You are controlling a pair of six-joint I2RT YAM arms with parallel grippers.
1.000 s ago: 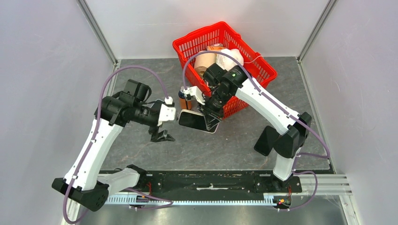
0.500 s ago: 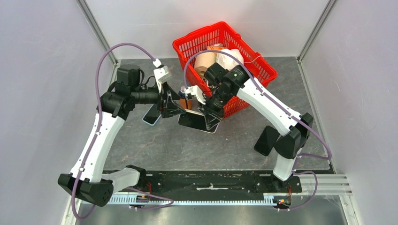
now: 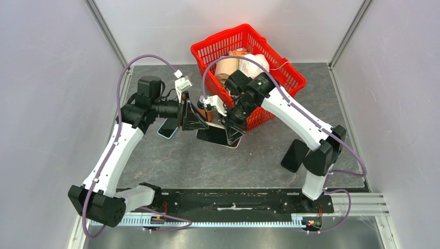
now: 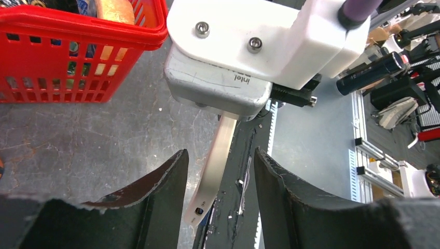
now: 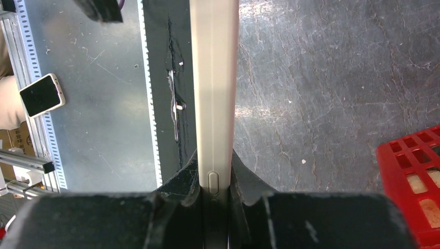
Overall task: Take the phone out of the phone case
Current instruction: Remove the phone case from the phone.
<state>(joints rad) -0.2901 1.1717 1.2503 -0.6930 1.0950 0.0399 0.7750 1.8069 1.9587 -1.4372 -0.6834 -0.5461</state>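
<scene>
Your right gripper (image 5: 214, 174) was clenched on the phone case (image 5: 214, 93), holding it edge-on to both wrist cameras above the table (image 3: 171, 161), just beside the red basket (image 4: 83, 32), with the phone (image 3: 212, 134) seated in it. Your left gripper (image 4: 219, 155) was about half open, its fingers (image 4: 155, 192) flanking the case's free end; I couldn't tell whether they touched it.

Dark-screened phone (image 3: 210, 135) (tilted) sits inside cream phone case (image 5: 214, 78).

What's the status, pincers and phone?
Right pincer shut on phone in case. Left pincer open, astride its free end. Red basket close behind.
</scene>
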